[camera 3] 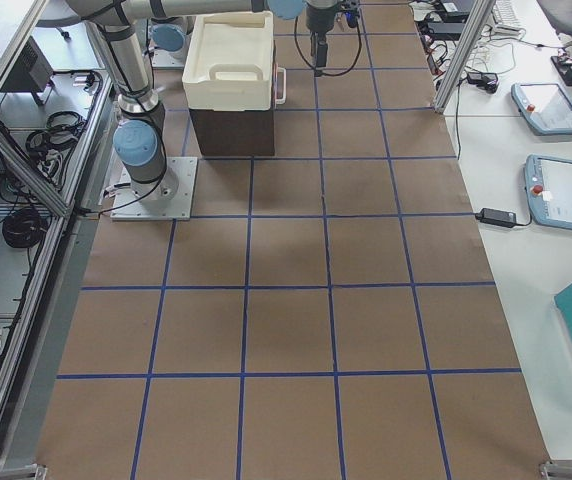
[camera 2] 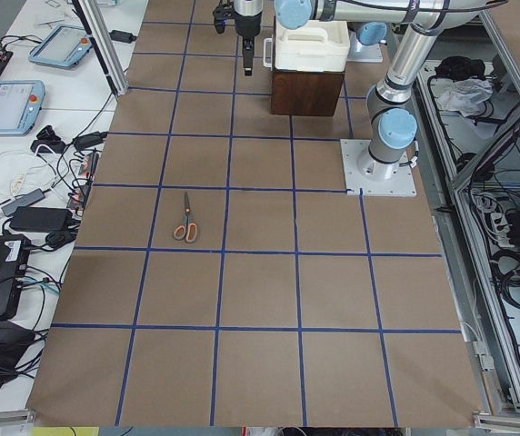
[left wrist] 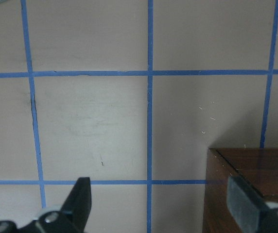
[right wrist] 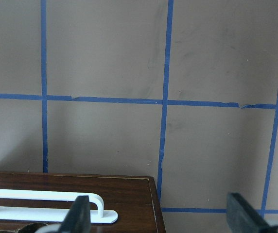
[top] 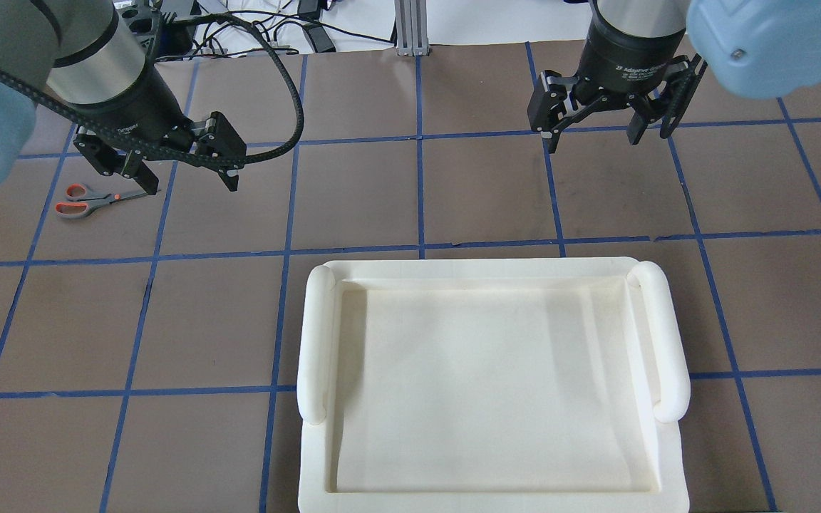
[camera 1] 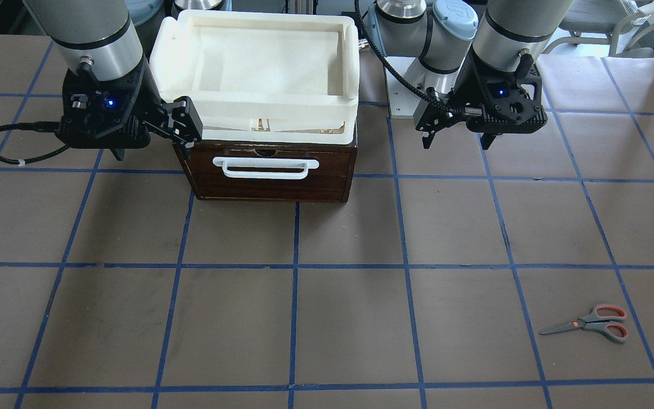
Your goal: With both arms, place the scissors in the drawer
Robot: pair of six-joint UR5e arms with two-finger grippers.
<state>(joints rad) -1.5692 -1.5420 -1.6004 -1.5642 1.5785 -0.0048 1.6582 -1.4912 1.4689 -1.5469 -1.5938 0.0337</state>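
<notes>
The scissors [camera 1: 588, 324] lie flat on the brown table on my left side, far from the drawer; they also show in the overhead view [top: 90, 201] and the exterior left view [camera 2: 185, 221]. The dark brown drawer [camera 1: 270, 167] is shut, its white bar handle [camera 1: 266, 167] facing away from me. My left gripper [camera 1: 457, 136] is open and empty, hovering beside the drawer unit, with the scissors beyond it [top: 191, 185]. My right gripper [camera 1: 152, 147] is open and empty at the drawer unit's other side, one finger near its front corner.
A cream-white plastic tray [camera 1: 259, 108] sits on top of the drawer unit and hides it in the overhead view [top: 318, 342]. Blue tape lines grid the table. The left arm's base plate [camera 1: 403, 96] stands beside the drawer unit.
</notes>
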